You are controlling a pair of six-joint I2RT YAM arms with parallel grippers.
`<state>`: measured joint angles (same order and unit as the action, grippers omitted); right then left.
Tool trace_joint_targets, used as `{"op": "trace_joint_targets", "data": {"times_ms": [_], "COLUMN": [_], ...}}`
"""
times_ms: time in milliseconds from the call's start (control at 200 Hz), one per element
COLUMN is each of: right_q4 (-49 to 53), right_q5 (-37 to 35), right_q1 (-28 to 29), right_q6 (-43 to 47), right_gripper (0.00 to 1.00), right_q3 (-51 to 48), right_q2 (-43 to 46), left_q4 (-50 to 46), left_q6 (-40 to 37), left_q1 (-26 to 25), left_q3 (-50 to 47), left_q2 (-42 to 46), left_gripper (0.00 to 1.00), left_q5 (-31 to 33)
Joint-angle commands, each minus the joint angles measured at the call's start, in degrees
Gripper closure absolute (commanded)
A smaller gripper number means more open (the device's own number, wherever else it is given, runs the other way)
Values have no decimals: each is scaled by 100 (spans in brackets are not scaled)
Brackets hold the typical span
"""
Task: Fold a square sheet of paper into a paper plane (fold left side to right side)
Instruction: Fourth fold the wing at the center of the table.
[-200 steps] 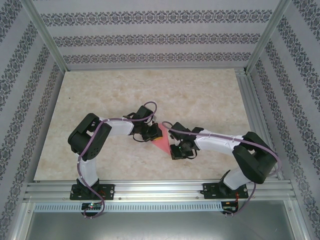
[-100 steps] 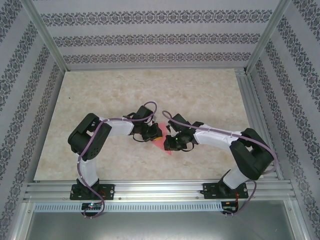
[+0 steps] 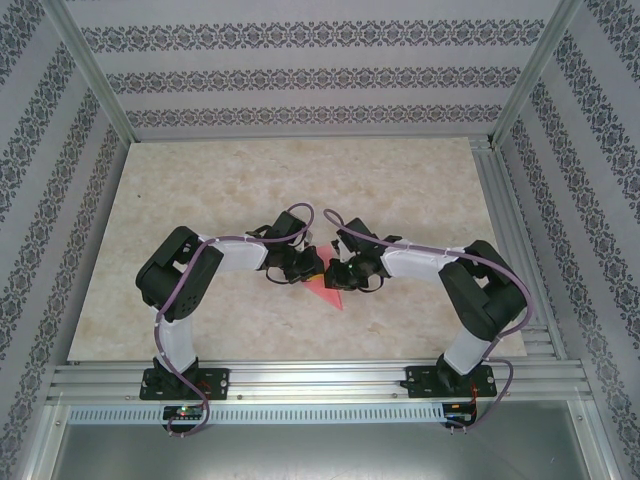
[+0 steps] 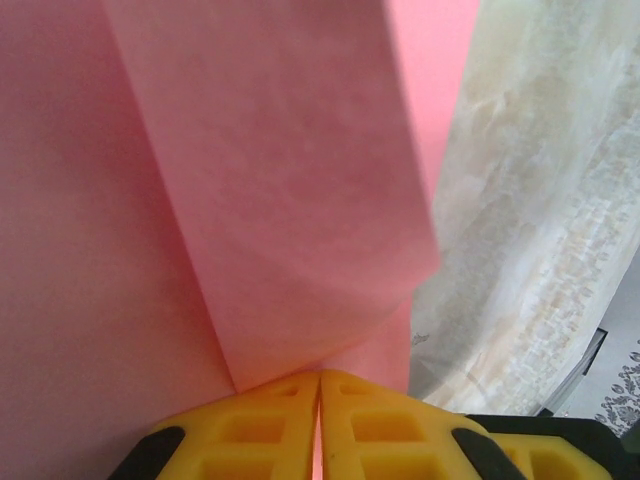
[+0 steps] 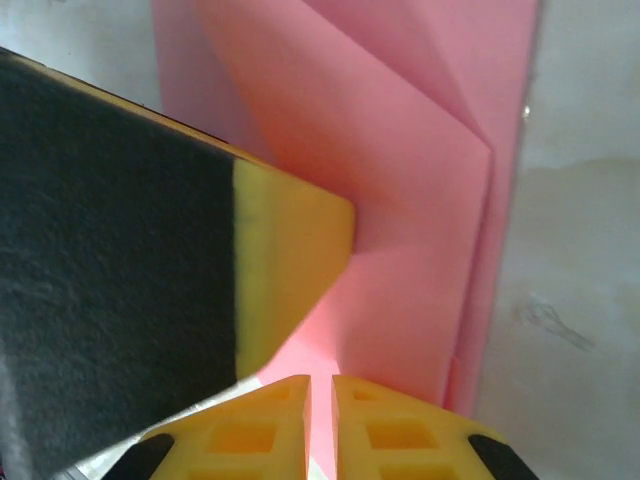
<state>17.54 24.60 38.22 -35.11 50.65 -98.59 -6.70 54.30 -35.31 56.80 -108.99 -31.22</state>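
The pinkish-red paper lies on the table as a narrow folded triangle, its point toward the near edge. In the left wrist view the paper has a raised flap whose corner runs in to my left gripper. That gripper is shut, with its tips down on the sheet. My right gripper sits close beside it, also over the paper. In the right wrist view the right gripper is shut to a thin slit above the layered folds. The left finger rests just ahead of it.
The marbled tabletop stretches out around the paper on every side. Patterned walls and a metal frame enclose the space. An aluminium rail with both arm bases runs along the near edge.
My right gripper has travelled up and to the left, from the paper's lower right edge to right beside the left gripper. The left arm has stayed still.
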Motion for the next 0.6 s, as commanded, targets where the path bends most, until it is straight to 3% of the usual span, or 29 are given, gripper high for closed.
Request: {"op": "trace_joint_targets", "data": {"times_ms": [0, 594], "right_q4": [-250, 586], "right_q5": [205, -171], "right_q1": [7, 227], "right_q6": [-100, 232], "right_gripper": [86, 86], "right_q3": [101, -421], "right_q2": [-149, 39], "left_q4": [-457, -479], "left_q6": [-131, -148], "left_q1": [16, 22], "left_q3": [-70, -98], "left_q2": [-273, -292], "left_gripper": [87, 88], "left_q5": [467, 517]}}
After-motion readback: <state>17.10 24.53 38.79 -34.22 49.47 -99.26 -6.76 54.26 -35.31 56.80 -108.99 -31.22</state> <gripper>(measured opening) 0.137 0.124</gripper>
